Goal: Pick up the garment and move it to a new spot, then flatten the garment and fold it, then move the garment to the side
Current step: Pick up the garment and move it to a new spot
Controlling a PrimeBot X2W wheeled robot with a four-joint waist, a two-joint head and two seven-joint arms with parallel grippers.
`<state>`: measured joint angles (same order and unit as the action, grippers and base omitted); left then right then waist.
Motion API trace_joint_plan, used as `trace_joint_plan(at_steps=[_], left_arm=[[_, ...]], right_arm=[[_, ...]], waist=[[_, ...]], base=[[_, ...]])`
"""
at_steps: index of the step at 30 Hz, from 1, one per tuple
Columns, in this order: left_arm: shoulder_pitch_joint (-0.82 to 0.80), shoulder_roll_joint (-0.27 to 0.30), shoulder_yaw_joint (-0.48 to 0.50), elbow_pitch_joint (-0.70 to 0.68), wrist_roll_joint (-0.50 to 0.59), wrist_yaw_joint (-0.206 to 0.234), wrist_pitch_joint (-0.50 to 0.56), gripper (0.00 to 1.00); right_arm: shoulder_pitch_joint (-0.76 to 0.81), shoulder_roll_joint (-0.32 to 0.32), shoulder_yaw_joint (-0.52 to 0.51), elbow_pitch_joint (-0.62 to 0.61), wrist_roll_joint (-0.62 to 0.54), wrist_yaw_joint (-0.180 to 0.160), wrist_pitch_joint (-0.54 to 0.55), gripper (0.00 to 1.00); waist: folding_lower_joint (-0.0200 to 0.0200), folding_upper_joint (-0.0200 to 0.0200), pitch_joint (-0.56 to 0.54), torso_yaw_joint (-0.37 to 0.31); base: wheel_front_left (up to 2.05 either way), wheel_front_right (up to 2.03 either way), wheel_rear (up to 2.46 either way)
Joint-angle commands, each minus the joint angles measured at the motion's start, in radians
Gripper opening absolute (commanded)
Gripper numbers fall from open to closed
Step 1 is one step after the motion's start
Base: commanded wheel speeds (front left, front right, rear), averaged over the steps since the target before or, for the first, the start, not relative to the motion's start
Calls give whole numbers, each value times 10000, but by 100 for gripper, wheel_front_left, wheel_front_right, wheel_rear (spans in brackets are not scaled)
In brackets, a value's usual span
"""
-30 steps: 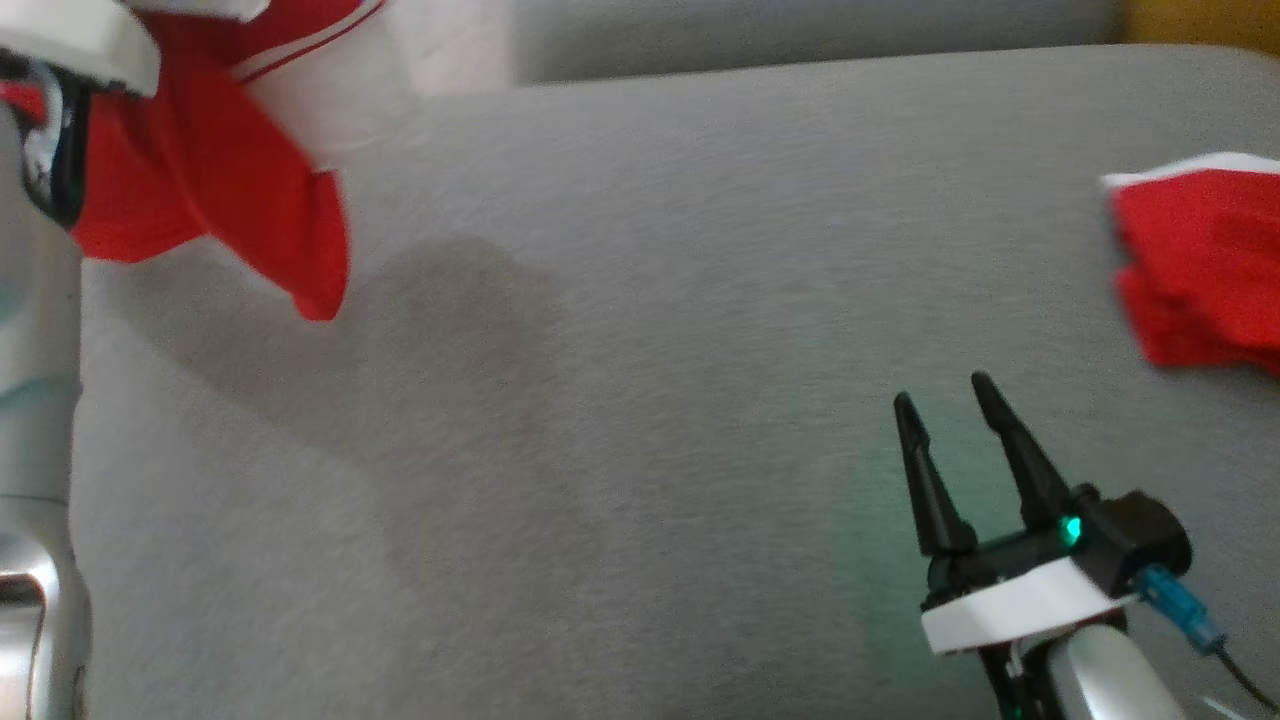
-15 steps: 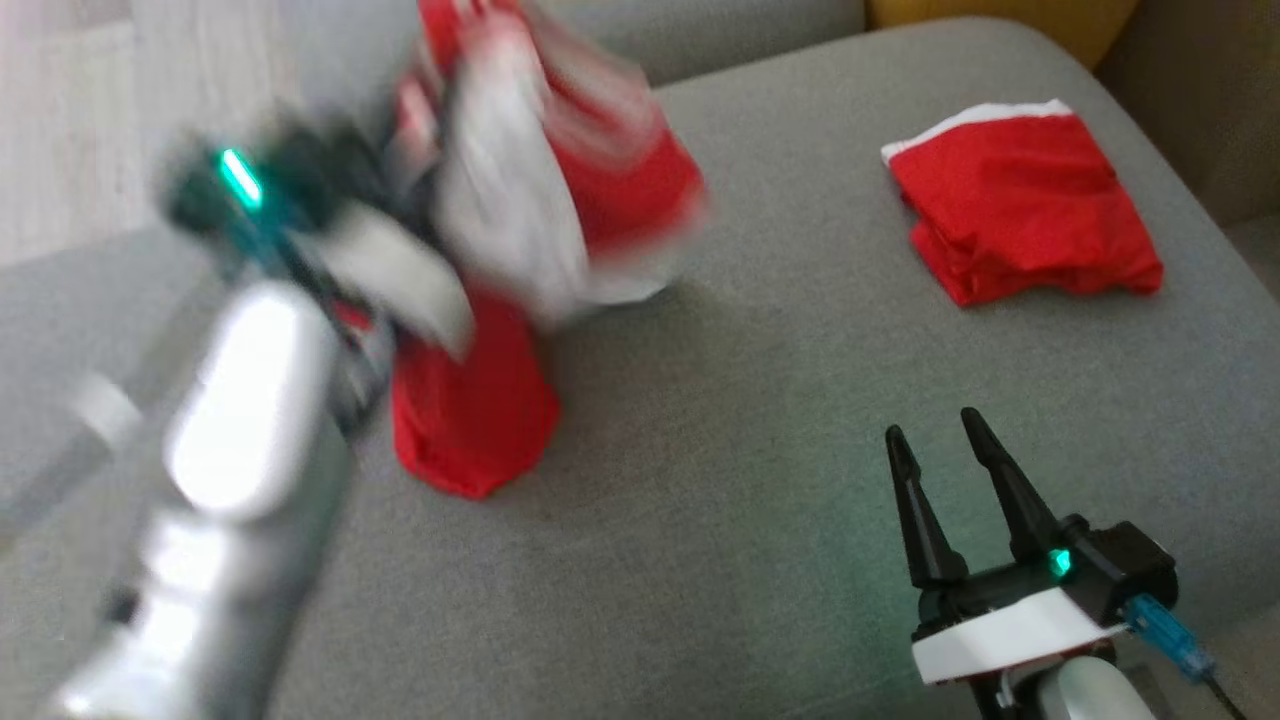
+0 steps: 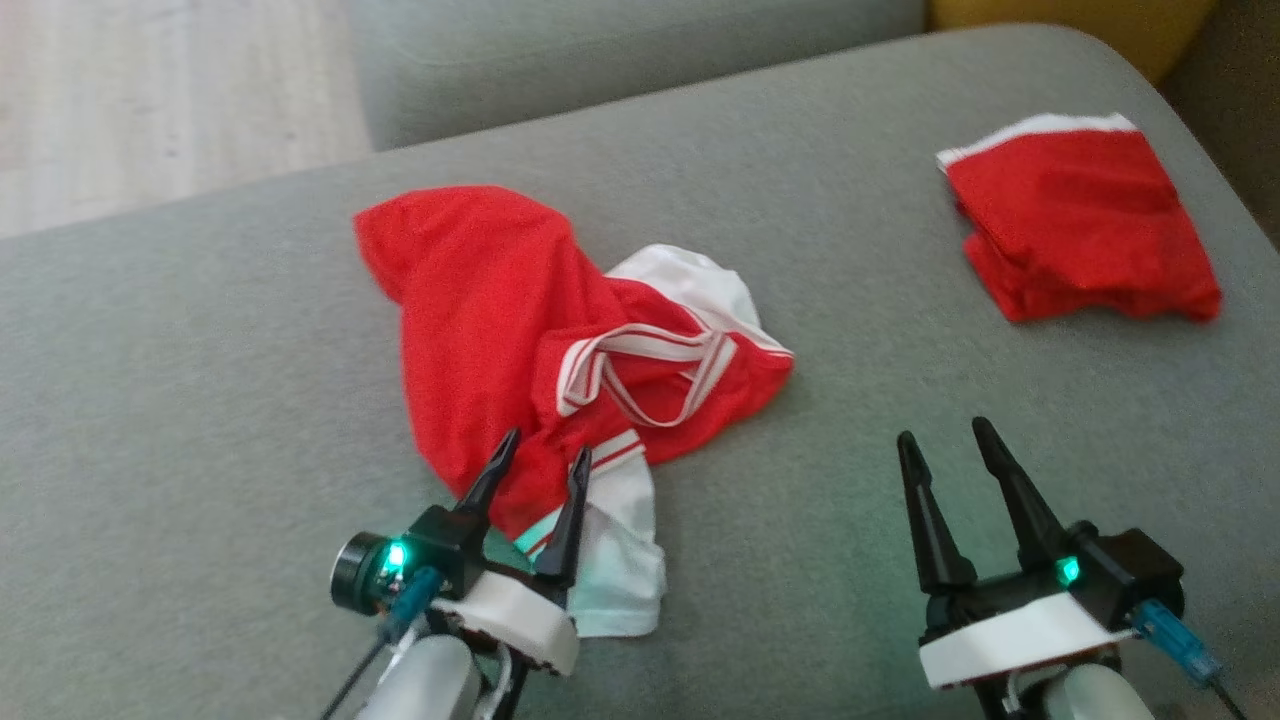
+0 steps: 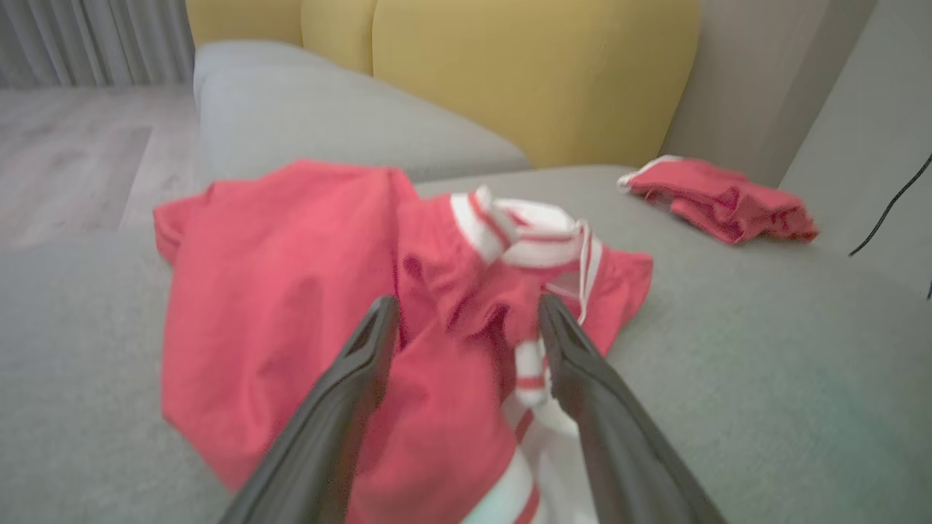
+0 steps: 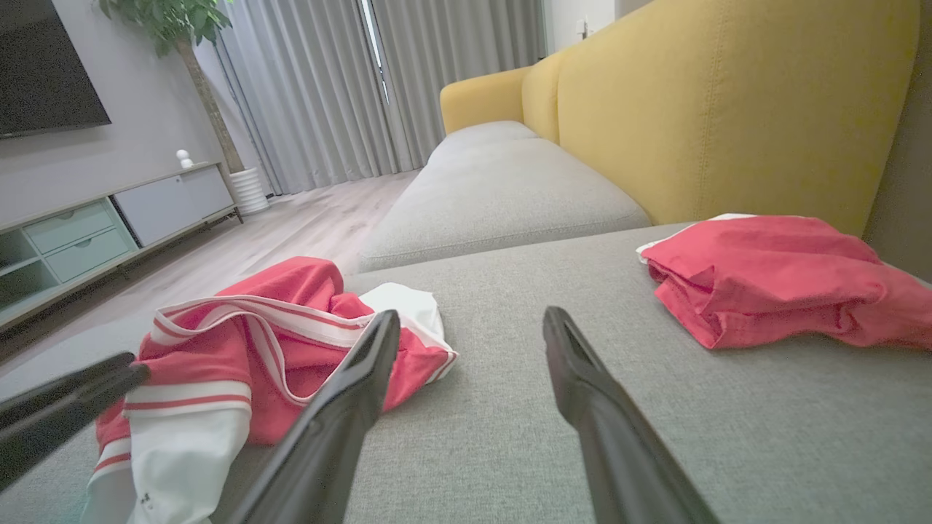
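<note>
Flattening is judged next. The crumpled shirt point(image 3: 480, 300) lies on the cushion point(image 3: 200, 420), the left gripper point(image 3: 545, 455) parted, empty, over its near sleeve point(image 3: 622, 560), the right gripper point(image 3: 943, 432) parted alongside. Opposite edges should be pinched and drawn apart.

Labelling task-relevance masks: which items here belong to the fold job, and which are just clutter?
In the job:
crumpled red-and-white garment
left tool, open over its near edge
right tool, open, apart from it
grey sofa seat under it

Lying about:
folded red garment, far right
yellow backrest
TV cabinet
potted plant
</note>
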<state>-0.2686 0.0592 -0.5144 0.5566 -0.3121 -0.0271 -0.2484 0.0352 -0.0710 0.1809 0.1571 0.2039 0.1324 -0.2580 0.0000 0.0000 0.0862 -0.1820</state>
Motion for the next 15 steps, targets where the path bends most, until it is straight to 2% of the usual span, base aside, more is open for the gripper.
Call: trace_joint_plan(at_steps=[1, 9, 15], left_arm=[[-56, 7, 416, -759, 179, 228, -125, 100], [1724, -14, 1482, -3338, 1016, 1319, -131, 100], [3258, 151, 2437, -4855, 1516, 1692, -132, 100]], right_arm=[[-10, -23, 123, -251, 11, -17, -38, 100], [359, -2, -346, -105, -101, -17, -38, 100], [753, 62, -785, -97, -307, -17, -38, 100]], waist=[[0, 0, -372, 427], [0, 0, -1275, 1593], [0, 0, -1690, 2253]], base=[[0, 0, 0], [0, 0, 0], [0, 0, 0]])
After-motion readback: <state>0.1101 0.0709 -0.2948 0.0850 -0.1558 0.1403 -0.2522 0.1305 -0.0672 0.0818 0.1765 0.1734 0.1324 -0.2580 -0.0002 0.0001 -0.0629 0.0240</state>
